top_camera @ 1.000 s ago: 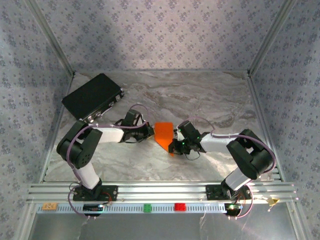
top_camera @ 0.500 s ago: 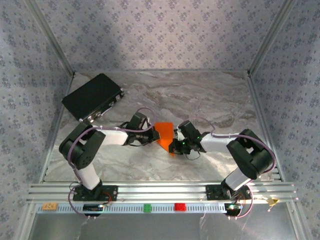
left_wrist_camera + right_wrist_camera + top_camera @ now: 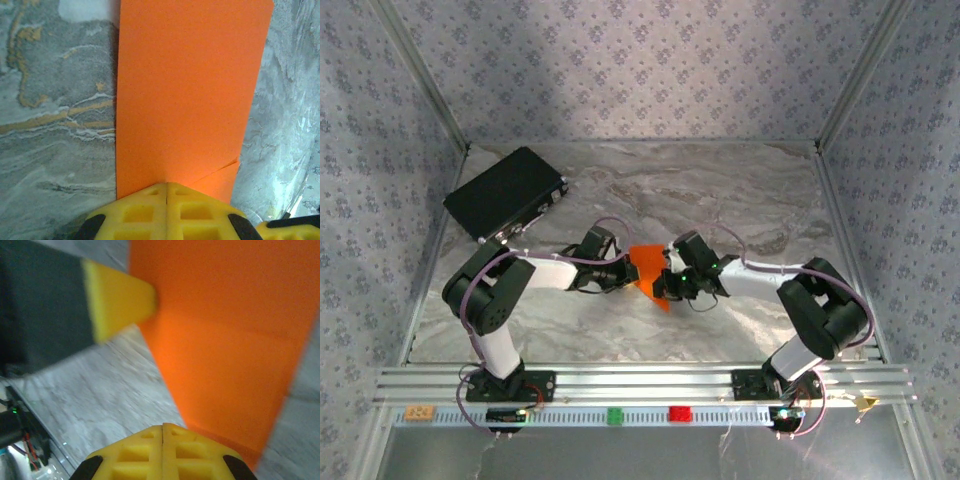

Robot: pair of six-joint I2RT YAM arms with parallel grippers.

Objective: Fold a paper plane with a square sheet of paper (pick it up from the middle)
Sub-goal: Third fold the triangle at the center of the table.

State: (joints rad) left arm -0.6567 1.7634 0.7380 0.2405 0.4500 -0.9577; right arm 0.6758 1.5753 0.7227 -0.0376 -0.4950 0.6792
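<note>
- orange sheet of thin paper (image 3: 648, 268), already partly folded, lay flat near the middle of the grey marbled surface (image 3: 720, 190), between the two arms.
- left end effector (image 3: 166, 186) was clenched, yellow tips pressed together with no gap, resting at one edge of the sheet; a slanted fold line ran just beside them.
- right end effector (image 3: 163, 427) was likewise clenched, its tips meeting at the opposite edge.
- whether either one pinched the sheet or merely pressed on it could not be told.
- black rectangular case (image 3: 505, 193) sat well apart, towards the far left corner.
</note>
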